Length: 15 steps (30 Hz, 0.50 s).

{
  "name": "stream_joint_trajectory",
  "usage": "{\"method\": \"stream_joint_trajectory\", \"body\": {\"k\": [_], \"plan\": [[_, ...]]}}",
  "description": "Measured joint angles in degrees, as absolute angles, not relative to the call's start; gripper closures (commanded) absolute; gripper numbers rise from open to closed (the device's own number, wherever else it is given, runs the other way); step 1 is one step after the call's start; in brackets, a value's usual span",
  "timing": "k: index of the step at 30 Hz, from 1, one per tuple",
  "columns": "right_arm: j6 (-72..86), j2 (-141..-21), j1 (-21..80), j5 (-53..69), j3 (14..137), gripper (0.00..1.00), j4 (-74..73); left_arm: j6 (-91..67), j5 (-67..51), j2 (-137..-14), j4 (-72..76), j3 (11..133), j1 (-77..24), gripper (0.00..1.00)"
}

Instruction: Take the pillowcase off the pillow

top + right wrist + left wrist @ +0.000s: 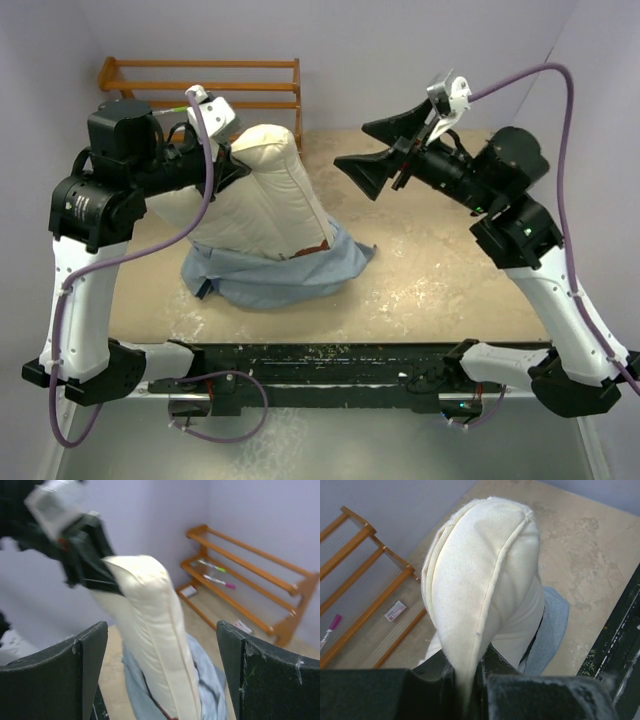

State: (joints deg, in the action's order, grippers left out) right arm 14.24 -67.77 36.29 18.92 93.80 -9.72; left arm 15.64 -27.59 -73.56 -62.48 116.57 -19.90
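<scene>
Closest to us, the two arm bases sit on the near edge of the table (450, 270), whose sandy, mottled top is worn. Just beyond the left base lies the pillowcase (290, 275), a blue heap bunched on the table around the lower end of the pillow (270, 200). We see the cover only at that bottom end, and the rest of the pillow stands bare above it. A small brown patch shows where the pillow meets the bunched fabric, too small for us to make out.

The pillow is cream-white and stands on end, leaning back toward the left arm, with a raised seam running up its length. Its lower end sits down in the pillowcase and its top end is off the table.

At that top end we find the left gripper (470, 685), clamped on the pillow. In the left wrist view the seamed edge is pinched tight between the two dark fingers.

Across from it, to the right of the pillow, the right gripper (375, 148) hangs above the table with its jaws spread wide. It points at the pillow but sits well apart from it. In the right wrist view the pillow shows in the gap between its two fingers, farther off.

Farthest away, against the back wall, a wooden rack (200, 75) stands on the table. Two markers (212, 566) lie on its rails, and a small white card (395, 611) lies beneath it.
</scene>
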Motion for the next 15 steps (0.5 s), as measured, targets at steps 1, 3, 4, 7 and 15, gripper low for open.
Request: {"method": "stream_joint_trajectory", "body": {"k": [1,3,4,7,15], "plan": [[13.8,-68.27,36.58,21.1,95.77,0.08,-10.15,15.57,-28.49,-73.97,-62.5,116.29,-19.9,1.0],[12.78,-69.73,37.58,24.43,98.96,0.07,-11.05,15.59,-30.02,-74.32,-62.35,116.01,-19.9,1.0],[12.14,-70.87,38.3,25.82,100.29,0.07,-11.66,15.59,-30.74,-74.32,-62.3,115.81,-19.9,1.0],[10.17,-74.94,40.8,28.6,102.65,0.06,-13.89,15.62,-32.69,-74.24,-62.24,115.39,-19.9,1.0],[6.15,-85.86,44.36,28.88,102.83,0.11,-20.1,16.05,-36.53,-74.24,-63.68,115.22,-19.88,1.0]]}}
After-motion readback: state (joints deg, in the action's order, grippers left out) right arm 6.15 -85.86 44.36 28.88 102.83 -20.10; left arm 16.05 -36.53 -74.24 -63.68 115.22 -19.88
